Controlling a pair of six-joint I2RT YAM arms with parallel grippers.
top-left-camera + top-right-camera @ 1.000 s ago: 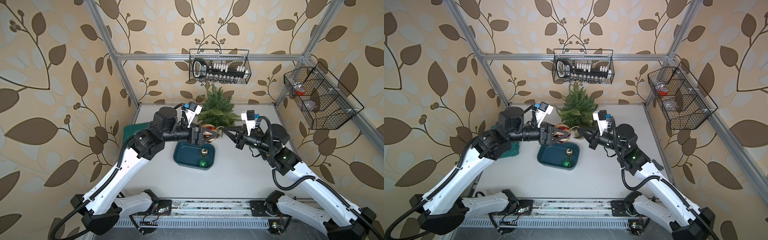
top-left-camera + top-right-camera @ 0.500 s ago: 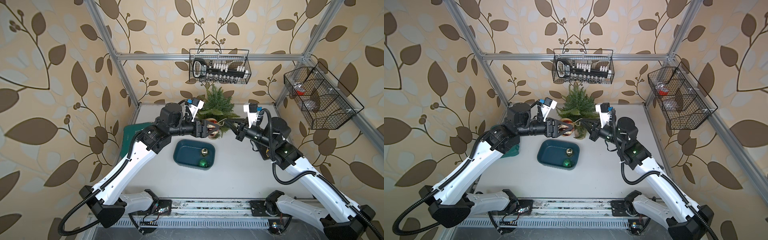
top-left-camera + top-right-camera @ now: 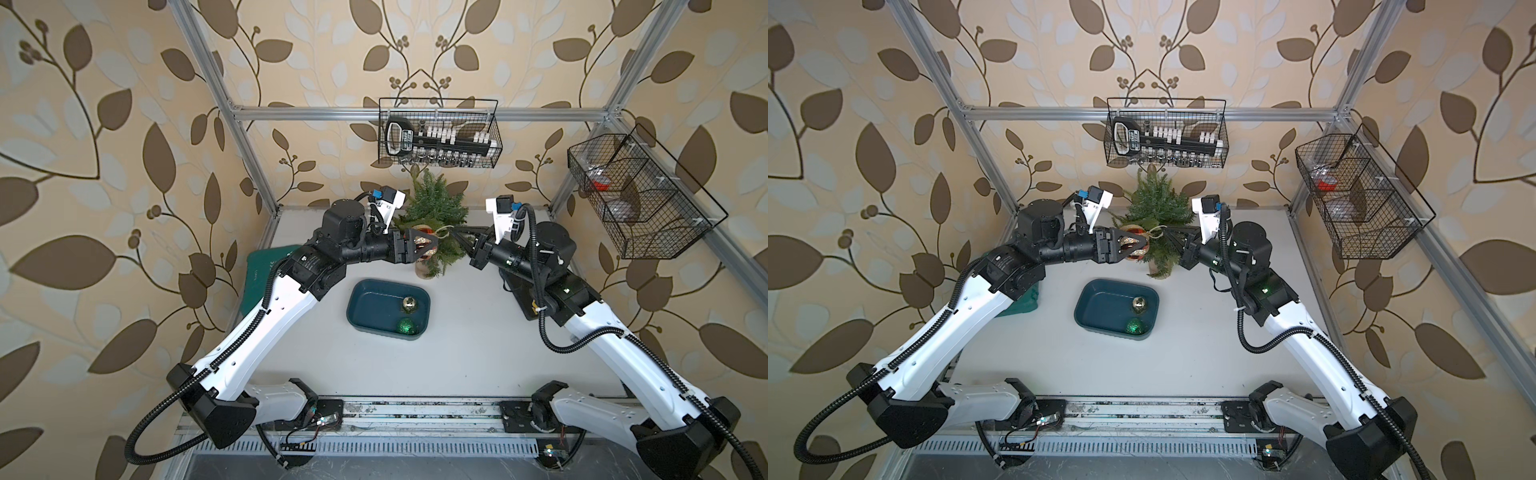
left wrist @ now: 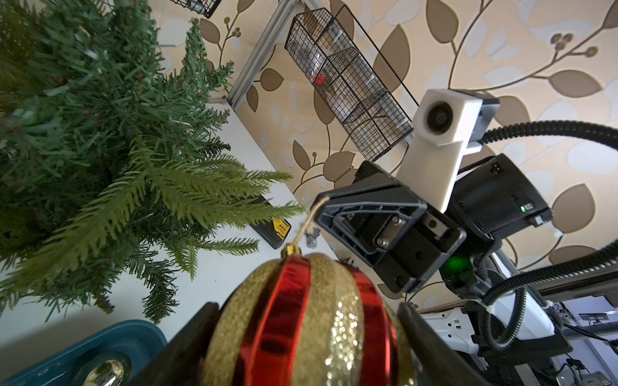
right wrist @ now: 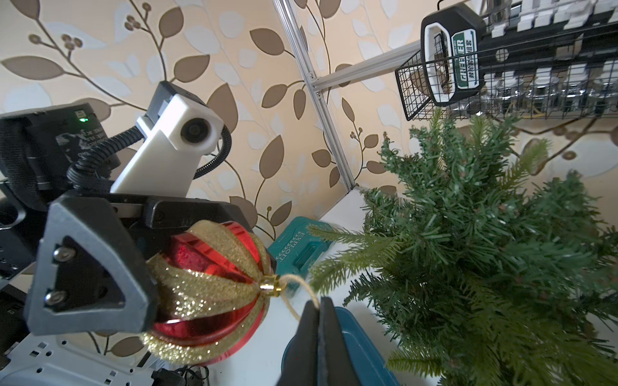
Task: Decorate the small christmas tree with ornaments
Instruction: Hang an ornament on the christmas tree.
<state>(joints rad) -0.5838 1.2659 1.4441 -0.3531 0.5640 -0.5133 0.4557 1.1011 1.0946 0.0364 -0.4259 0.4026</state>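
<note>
The small christmas tree (image 3: 436, 205) (image 3: 1156, 203) stands at the back of the table. My left gripper (image 3: 430, 245) (image 4: 304, 305) is shut on the red-and-gold striped ornament (image 3: 423, 242) (image 3: 1136, 248) (image 4: 307, 320), which it holds up beside the tree's lower front branches. My right gripper (image 5: 317, 302) (image 3: 1167, 235) is shut on that ornament's twine loop (image 5: 297, 284) (image 4: 311, 220), stretched close to a pale branch tip. The gold ornament (image 3: 409, 304) and the green glitter ornament (image 3: 406, 326) lie in the teal tray (image 3: 365, 291).
A wire basket of tools (image 3: 438, 133) hangs on the back wall just above the treetop. A second wire basket (image 3: 636, 199) hangs on the right wall. A green case (image 3: 266, 266) lies at the table's left edge, a black case (image 3: 523, 299) under the right arm.
Both arms have moved back from above the tray to the tree, carrying the striped ornament between them. Neither grip has changed.
</note>
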